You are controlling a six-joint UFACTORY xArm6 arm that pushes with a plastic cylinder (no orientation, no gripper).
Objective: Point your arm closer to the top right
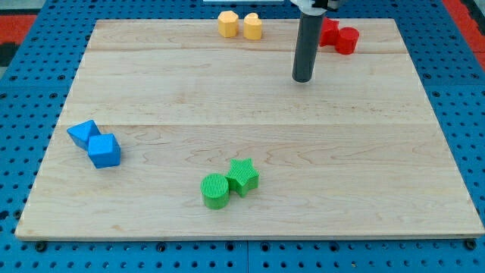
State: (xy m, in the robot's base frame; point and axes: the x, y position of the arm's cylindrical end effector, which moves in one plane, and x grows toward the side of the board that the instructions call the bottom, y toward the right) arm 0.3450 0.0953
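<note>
My tip (302, 78) is the lower end of a dark rod that comes down from the view's top. It stands on the wooden board (379, 174) in the upper right part. Two red blocks lie just up and right of it: one partly hidden behind the rod (328, 32) and a red cylinder (347, 40). The tip touches neither. A yellow hexagon block (227, 23) and a second yellow block (252, 26) lie at the top edge, left of the rod.
A blue triangular block (82, 133) and a blue cube (104, 150) touch at the view's left. A green cylinder (215, 190) and a green star (243, 175) touch near the bottom middle. A blue perforated surface (462, 91) surrounds the board.
</note>
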